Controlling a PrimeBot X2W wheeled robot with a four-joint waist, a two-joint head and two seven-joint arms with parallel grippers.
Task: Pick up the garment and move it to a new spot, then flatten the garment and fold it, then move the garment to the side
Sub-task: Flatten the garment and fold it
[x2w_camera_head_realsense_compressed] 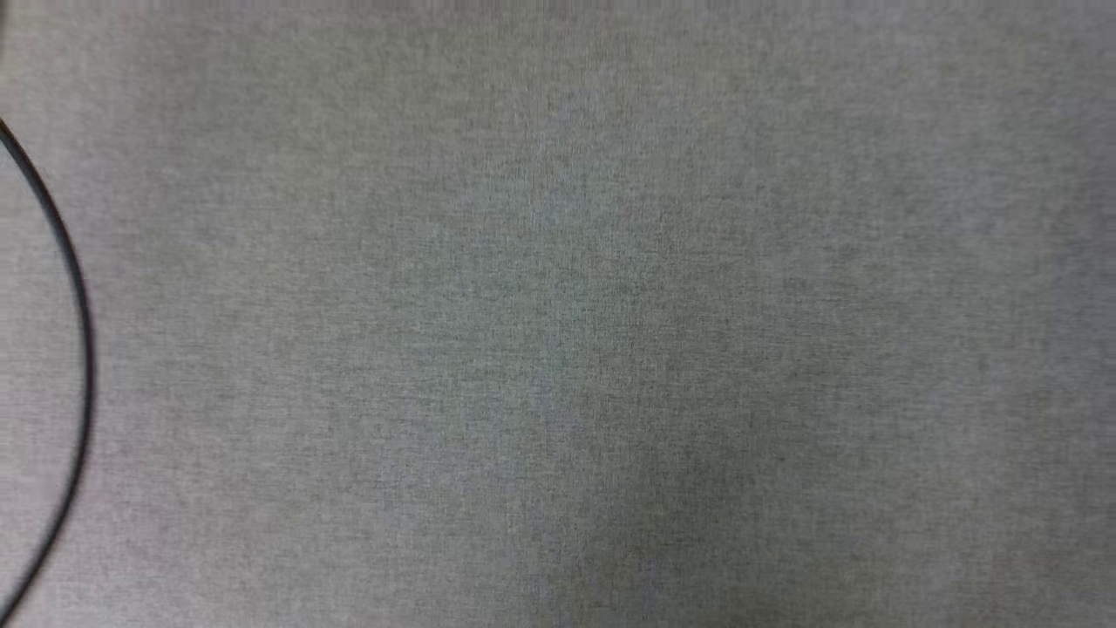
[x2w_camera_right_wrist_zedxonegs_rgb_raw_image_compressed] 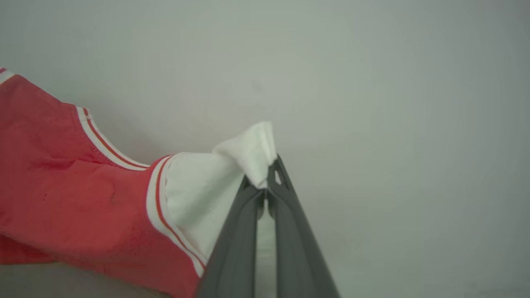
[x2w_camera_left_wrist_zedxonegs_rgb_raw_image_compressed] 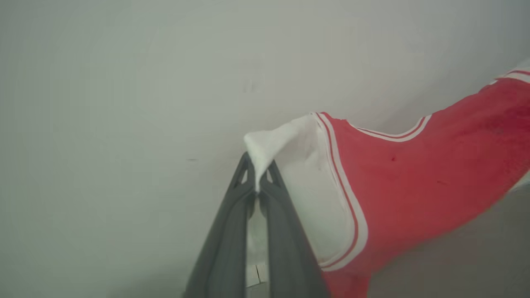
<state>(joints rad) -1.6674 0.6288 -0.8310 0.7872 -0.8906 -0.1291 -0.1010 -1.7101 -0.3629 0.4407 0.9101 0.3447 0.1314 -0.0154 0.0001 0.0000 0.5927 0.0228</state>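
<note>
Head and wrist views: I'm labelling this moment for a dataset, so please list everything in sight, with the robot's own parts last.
cloth: one, grey, spread across the head view
cable: one, black, curving along the head view's left edge
garment: one, red with white sleeves and red-white stripe trim, slung between both grippers, in both wrist views
backdrop: one, pale grey, behind the garment in both wrist views
left gripper: one, dark grey, bottom middle of the left wrist view, shut on white garment fabric
right gripper: one, dark grey, bottom middle of the right wrist view, shut on white garment fabric
</note>
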